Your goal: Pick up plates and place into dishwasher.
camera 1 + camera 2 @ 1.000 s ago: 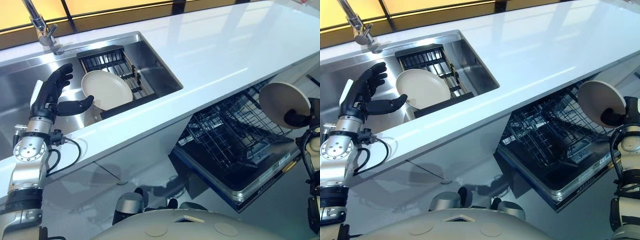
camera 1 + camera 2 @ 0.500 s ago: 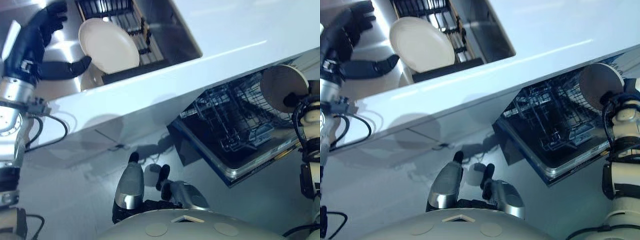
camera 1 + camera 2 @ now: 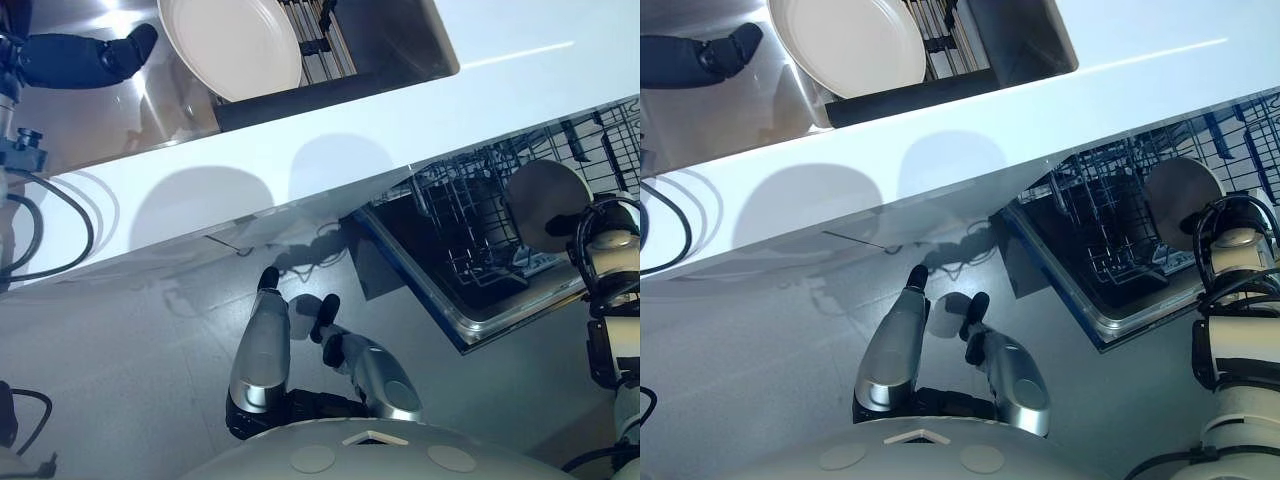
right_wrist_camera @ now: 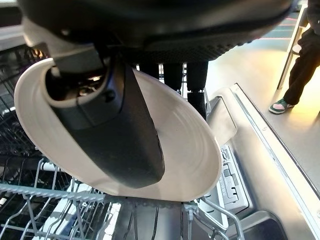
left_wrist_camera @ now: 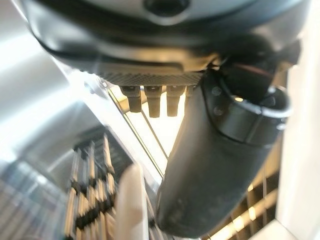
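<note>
Step in hand: placement of 1 plate into the dishwasher, judged from the layout. The right robot hand (image 4: pixel 125 125) pinches a pale plate (image 4: pixel 195 145), thumb laid across its face and fingers behind the rim; in the right wrist view the plate sits on edge just above the wire rack (image 3: pixel 470 230) of the open dishwasher (image 3: pixel 480 310), its lower rim close to the tines but, as far as I can tell, not yet seated between them. From the head views the same plate (image 3: pixel 545 205) hangs over the outer side of the pulled-out rack, held upright with its face toward the desk (image 3: pixel 400 130). Next move calls for lowering the plate so its rim drops into a slot between 2 tines, keeping it upright, then easing the pinch off only once the rack bears it; risk as judged: rim landing on top of a tine and the plate tipping. A 2nd plate (image 3: pixel 230 45) leans in the black drying rack (image 3: pixel 300 85) inside the sink (image 3: pixel 100 120), still to be collected. The left robot hand (image 3: pixel 80 60) sits in the sink just beside that plate, not touching it, thumb stretched out toward it and holding nothing; its fingers look straight in the left wrist view. A person's leg and shoe (image 4: pixel 287 102) stand on the floor beyond the dishwasher door.
</note>
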Available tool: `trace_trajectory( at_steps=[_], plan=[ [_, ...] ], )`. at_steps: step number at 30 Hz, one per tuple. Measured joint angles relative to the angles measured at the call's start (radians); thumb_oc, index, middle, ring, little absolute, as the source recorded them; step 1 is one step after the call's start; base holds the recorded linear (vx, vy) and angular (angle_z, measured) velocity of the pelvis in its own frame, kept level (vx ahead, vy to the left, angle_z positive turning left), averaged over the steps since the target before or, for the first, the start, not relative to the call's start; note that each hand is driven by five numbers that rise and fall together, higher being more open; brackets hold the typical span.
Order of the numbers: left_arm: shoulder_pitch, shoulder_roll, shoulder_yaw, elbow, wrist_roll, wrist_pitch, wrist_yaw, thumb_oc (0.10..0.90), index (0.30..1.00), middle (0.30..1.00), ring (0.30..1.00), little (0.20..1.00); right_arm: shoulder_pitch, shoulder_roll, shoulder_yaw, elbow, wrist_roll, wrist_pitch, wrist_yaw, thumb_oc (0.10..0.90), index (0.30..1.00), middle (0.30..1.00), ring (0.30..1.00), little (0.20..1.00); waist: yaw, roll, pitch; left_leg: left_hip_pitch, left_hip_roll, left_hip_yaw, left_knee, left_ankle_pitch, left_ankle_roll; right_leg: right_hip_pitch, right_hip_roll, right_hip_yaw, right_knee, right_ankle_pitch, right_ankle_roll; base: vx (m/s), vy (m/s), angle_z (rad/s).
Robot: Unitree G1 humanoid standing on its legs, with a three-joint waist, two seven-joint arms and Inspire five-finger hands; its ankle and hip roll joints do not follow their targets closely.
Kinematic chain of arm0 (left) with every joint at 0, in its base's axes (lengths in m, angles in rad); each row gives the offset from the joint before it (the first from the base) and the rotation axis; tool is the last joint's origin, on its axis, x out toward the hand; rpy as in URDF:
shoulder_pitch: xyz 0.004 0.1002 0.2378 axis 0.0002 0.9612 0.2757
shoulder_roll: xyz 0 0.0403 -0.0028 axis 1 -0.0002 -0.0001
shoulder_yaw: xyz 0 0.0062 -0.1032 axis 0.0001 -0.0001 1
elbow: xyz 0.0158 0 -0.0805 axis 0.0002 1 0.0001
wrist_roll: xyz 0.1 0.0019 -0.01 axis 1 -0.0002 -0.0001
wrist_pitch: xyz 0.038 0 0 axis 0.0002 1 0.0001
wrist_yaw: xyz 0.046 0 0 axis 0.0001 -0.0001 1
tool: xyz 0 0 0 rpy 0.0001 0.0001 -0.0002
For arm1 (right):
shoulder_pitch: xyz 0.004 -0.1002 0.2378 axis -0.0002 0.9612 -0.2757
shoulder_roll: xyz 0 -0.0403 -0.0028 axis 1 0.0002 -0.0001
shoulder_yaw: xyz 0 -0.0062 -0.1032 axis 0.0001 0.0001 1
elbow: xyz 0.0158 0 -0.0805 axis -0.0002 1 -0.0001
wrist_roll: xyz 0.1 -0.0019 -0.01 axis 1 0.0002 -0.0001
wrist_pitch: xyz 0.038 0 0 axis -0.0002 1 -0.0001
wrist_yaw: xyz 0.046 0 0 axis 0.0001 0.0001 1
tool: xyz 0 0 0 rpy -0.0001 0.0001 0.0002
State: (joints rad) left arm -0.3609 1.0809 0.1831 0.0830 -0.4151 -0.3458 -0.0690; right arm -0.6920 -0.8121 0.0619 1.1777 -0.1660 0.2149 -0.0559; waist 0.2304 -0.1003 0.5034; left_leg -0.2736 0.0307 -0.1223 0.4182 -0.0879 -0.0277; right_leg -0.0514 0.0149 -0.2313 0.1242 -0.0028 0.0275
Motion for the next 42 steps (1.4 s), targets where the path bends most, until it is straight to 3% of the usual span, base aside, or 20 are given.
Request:
trace_trajectory(
  at_steps=[9,15,22,38,42],
  plan=[
    [-0.025,-0.002,-0.023,0.008,0.003,-0.01,0.004,0.8,0.9,0.9,0.9,0.9,-0.015,0.018,0.023,-0.026,0.069,0.013,0.045,0.8,0.9,0.9,0.9,0.9,0.011,0.0,0.0,-0.002,-0.015,0.003,-0.001,0.002,0.009,-0.008,-0.013,0.005,0.006,-0.001,0.001,-0.02,0.01,0.0],
    [-0.011,-0.016,-0.021,0.011,0.005,-0.011,0.004,0.8,0.9,0.9,0.9,0.9,0.021,0.023,0.02,-0.175,0.122,-0.007,-0.024,0.8,0.9,0.9,0.9,0.9,0.008,0.0,0.0,0.019,-0.02,0.025,-0.001,0.002,0.023,-0.011,-0.024,0.028,0.036,-0.003,0.004,0.01,0.029,-0.08],
    [0.046,-0.062,-0.011,0.013,0.026,-0.011,0.001,0.8,0.9,0.9,0.9,0.9,0.142,0.084,-0.067,-0.37,0.13,-0.045,-0.136,0.8,0.9,0.9,0.9,0.9,-0.019,0.001,0.001,0.092,-0.034,0.044,-0.006,-0.009,0.046,0.052,-0.045,0.047,0.037,-0.01,0.015,0.06,0.015,-0.06],
    [0.254,-0.195,0.132,0.01,0.101,-0.036,-0.028,0.8,0.9,0.9,0.9,0.9,0.475,0.174,-0.273,-0.575,0.102,-0.071,-0.07,0.8,0.9,0.9,0.9,0.9,-0.056,0.007,-0.003,0.276,-0.065,0.092,-0.09,-0.019,0.068,0.195,-0.082,0.084,-0.004,-0.018,0.028,0.01,0.038,-0.08],
    [0.305,-0.255,0.142,0.012,0.115,-0.054,-0.028,0.8,0.9,0.9,0.9,0.9,0.539,0.18,-0.305,-0.666,0.107,-0.107,-0.031,0.8,0.9,0.9,0.9,0.9,-0.076,0.022,-0.043,0.291,-0.077,0.099,-0.113,-0.014,0.078,0.196,-0.098,0.082,-0.004,-0.021,0.032,-0.09,0.107,-0.04]
  ],
)
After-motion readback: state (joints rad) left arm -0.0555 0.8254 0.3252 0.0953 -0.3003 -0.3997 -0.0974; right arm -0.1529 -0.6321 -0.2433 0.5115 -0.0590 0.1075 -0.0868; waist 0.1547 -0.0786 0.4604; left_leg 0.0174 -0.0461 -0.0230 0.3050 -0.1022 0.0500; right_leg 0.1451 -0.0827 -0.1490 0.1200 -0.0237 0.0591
